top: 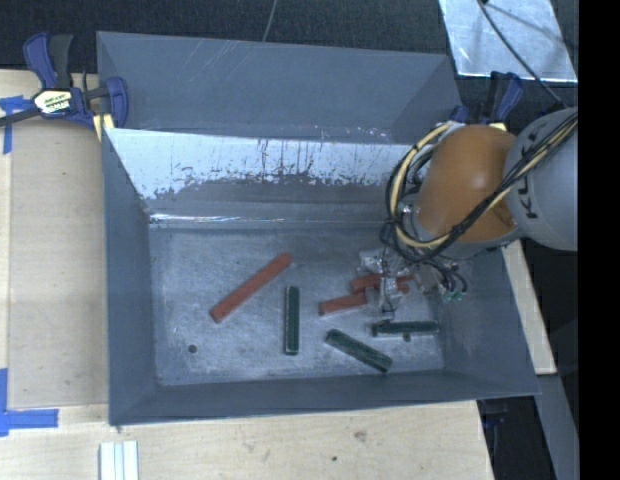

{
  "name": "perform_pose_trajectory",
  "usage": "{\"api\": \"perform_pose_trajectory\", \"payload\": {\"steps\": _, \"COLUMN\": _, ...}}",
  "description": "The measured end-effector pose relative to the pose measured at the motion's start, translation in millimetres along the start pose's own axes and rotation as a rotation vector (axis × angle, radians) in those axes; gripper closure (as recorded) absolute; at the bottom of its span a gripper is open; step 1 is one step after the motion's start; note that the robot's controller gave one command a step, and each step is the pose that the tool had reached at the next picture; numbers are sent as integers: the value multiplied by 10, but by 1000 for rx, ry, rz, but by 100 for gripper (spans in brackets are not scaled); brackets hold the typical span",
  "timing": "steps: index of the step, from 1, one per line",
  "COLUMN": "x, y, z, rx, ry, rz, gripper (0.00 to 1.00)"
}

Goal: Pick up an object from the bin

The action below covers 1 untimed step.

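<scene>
Red-brown short stick on right of bin | hand low over its end, placed for a grab | grip width: cannot tell

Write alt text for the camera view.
The gripper is low in the right of the grey bin, over one end of a short red stick. Three dark green sticks lie close by; a longer red stick lies further left.

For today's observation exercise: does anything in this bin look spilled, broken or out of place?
Nothing stands out. The long red stick, short red stick and three green sticks lie flat and unbroken in the bin.
</scene>
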<state>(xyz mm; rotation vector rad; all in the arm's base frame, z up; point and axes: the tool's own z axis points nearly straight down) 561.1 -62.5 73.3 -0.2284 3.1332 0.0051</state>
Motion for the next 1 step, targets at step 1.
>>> {"api": "perform_pose_trajectory", "payload": {"steps": 1, "x": -230, "y": 344, "z": -1398, "rx": 4, "ry": -4, "rz": -41, "gripper": 100}}
